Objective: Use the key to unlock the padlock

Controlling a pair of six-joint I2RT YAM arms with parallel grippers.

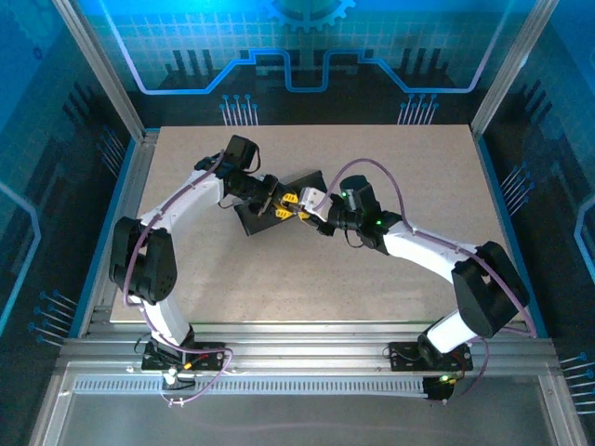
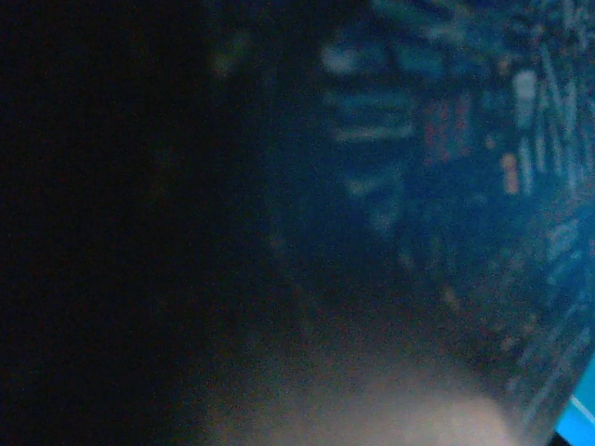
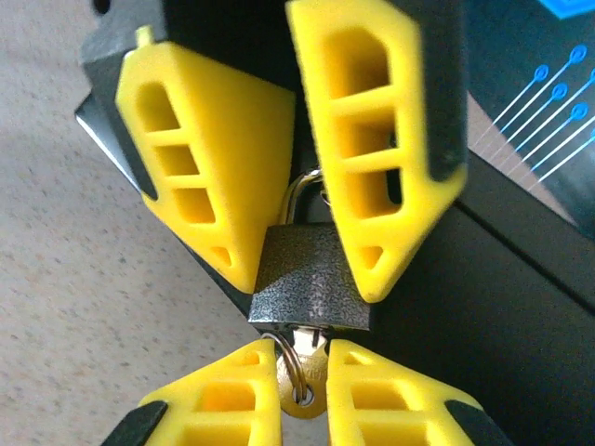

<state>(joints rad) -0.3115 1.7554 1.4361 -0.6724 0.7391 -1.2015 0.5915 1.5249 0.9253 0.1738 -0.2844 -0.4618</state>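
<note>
Two yellow fingertips of the right gripper [image 3: 302, 353] sit nearly together, pinching the brass key [image 3: 302, 395] by its head, ring and all. Straight ahead of them, with the key's blade in its keyway, is the grey padlock [image 3: 311, 279]. Its body is clamped between the fingers [image 3: 214, 167] of the left gripper [image 1: 287, 206], shackle [image 3: 302, 200] pointing away, over a black box [image 3: 493, 307]. Key, lock body and shackle share one line running from right hand to left, so I reckon the turn must be a wrist roll about that line, left holding firm.
</note>
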